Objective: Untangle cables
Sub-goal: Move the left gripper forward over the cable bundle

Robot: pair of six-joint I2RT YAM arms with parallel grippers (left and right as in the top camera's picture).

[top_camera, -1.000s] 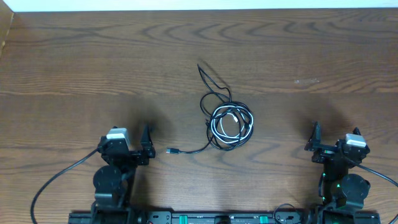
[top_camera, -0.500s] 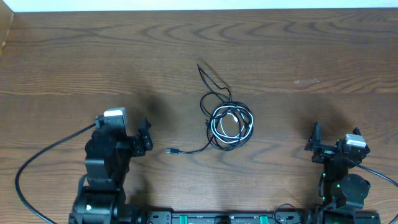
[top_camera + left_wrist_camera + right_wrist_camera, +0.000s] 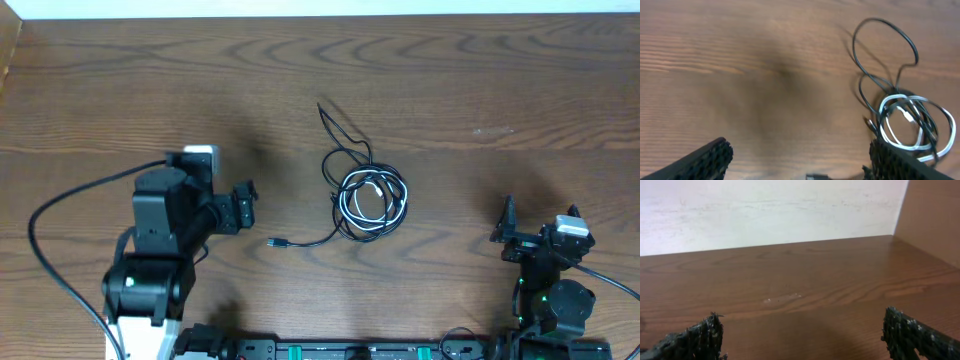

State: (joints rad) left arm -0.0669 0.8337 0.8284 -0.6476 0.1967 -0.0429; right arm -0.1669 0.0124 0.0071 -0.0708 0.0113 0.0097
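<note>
On the overhead view I see the thin black cable and the shorter thin white cable wound together in one round coil, a little right of the middle of the frame, on the brown wooden table. A black loop goes out from the coil toward the upper left. The small black USB-type plug lies at the lower left of the coil.

The left gripper is in the left half of the frame and points to the right. It is near the plug but apart from it. Its jaws are spread wide with bare wood and the plug in view between them. In my left wrist view the coil sits at the right edge, just above the right finger.

The right gripper is at the lower right, well apart from the cables. Its jaws are also spread and hold nothing.
</note>
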